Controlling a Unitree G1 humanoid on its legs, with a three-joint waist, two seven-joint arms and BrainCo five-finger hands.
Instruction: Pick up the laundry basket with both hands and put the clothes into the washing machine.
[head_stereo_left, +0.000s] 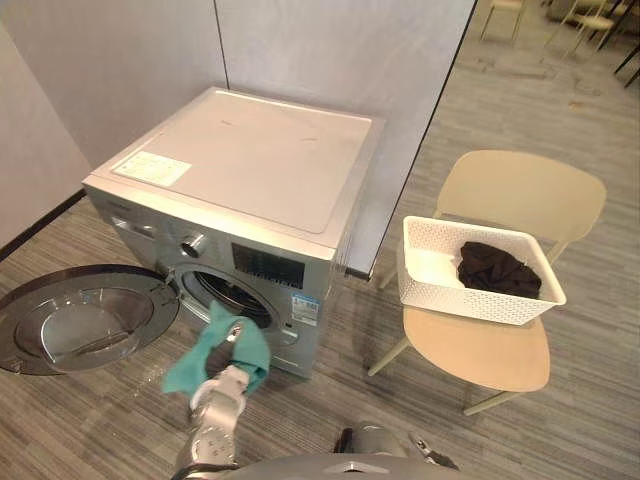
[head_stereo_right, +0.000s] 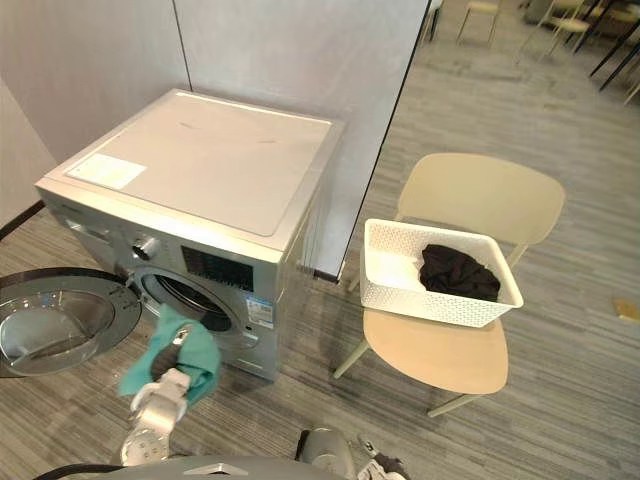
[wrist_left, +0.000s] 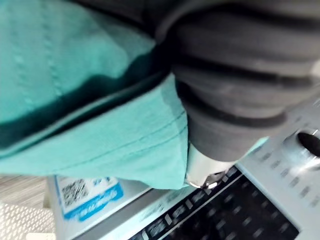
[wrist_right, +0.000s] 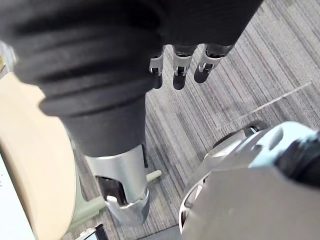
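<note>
Clutching a teal cloth (head_stereo_left: 213, 356), the left hand (head_stereo_left: 229, 383) hangs before the washing machine (head_stereo_left: 250, 170); right hand (wrist_right: 176, 67) slack.

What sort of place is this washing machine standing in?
Probably an office or lab mock-up, not a home: the washing machine stands before grey partition panels on striped carpet, with chairs in an open hall behind.

Recorded a pale beige chair (head_stereo_left: 520, 185) at right, upright on splayed legs, backrest toward the far side. Grey striped flooring (head_stereo_left: 570, 420) throughout. Behind, light grey wall panels (head_stereo_left: 320, 50) divided by a thin dark seam, with a black baseboard (head_stereo_left: 40, 225) along the foot of the left wall. Further off at upper right, more pale chairs (head_stereo_left: 590, 22). Noted a small tan item (head_stereo_right: 625, 310) on the flooring at the right edge; nature not discernible.
</note>
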